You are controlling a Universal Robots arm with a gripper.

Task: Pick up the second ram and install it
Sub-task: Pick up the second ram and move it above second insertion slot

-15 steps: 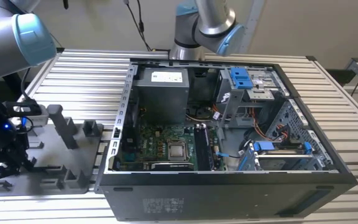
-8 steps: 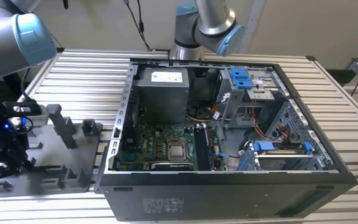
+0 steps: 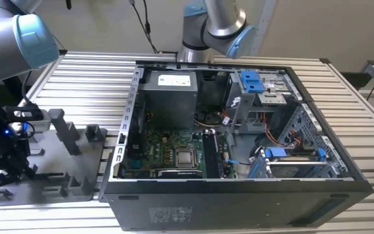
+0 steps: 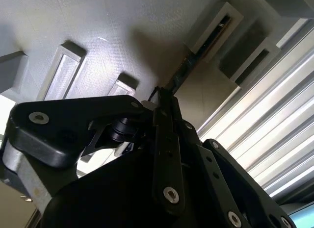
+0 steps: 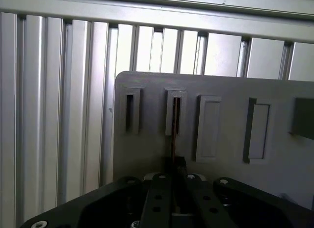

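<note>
The table [image 3: 89, 73] is a bed of ribbed, pale aluminium slats running side by side with narrow dark grooves between them. On it lies a grey fixture plate [image 3: 50, 165], flat and matte, with upright pegs [image 3: 58, 124] rising from it. Just beside the plate, at the exterior view's right, stands an open black computer case [image 3: 239, 209]. Beyond the plate, past the far edge of the table, a plain light wall [image 3: 96, 24] closes the room, and black cables [image 3: 144, 24] hang down in front of it.

The arm [image 3: 18, 34] reaches down over the end of the plate farthest from the case. In the first wrist view the pincer [image 5: 172, 164] is clenched on the second ram [image 5: 173, 142], seen edge-on as a thin dark strip. The ram's far end sits in a slot [image 5: 175, 113] in one of the plate's raised blocks. Another slotted block [image 5: 130, 110] stands just beside it, nearer the plate's edge. In the second wrist view the ram [image 4: 189, 63] runs from the fingertips into that slot, its shadow falling across the plate's finely textured surface.
</note>
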